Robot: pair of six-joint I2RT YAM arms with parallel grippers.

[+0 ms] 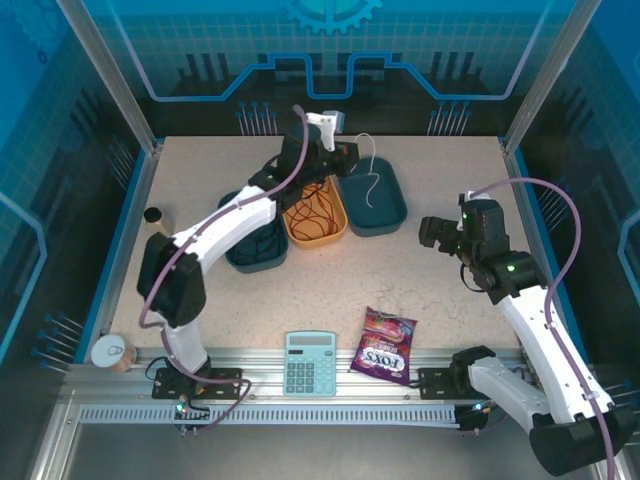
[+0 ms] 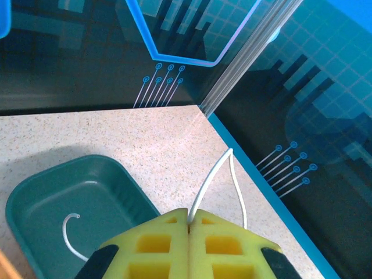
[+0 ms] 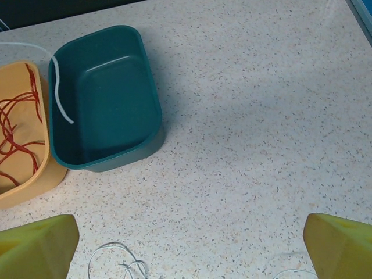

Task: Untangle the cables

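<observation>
- From above: the red cable (image 1: 312,215) lies in the orange tray (image 1: 337,226), sorted, I judge. My left pincer (image 1: 348,157) holds the white cable (image 1: 371,178) over the teal tray (image 1: 388,205), with the cable's length running far-to-near along the tray.
- Left wrist: my pads (image 2: 157,244) are clamped on the white cable, and a narrow loop points toward the far corner.
- Right wrist: my right pincer (image 3: 189,232) gapes empty above the tabletop (image 3: 261,116). A pale loop (image 3: 116,256) lies loose there, so work remains.

- Speckled beige tabletop (image 3: 261,116) looked matt, finely grained.
- Teal oblong plastic tray (image 3: 110,104), at one o'clock, was smooth, softly shiny.
- Thin white cable (image 2: 212,180) had a smooth sheath.
- Purple sweets bag (image 1: 384,345), at six o'clock, looked glossy.
</observation>
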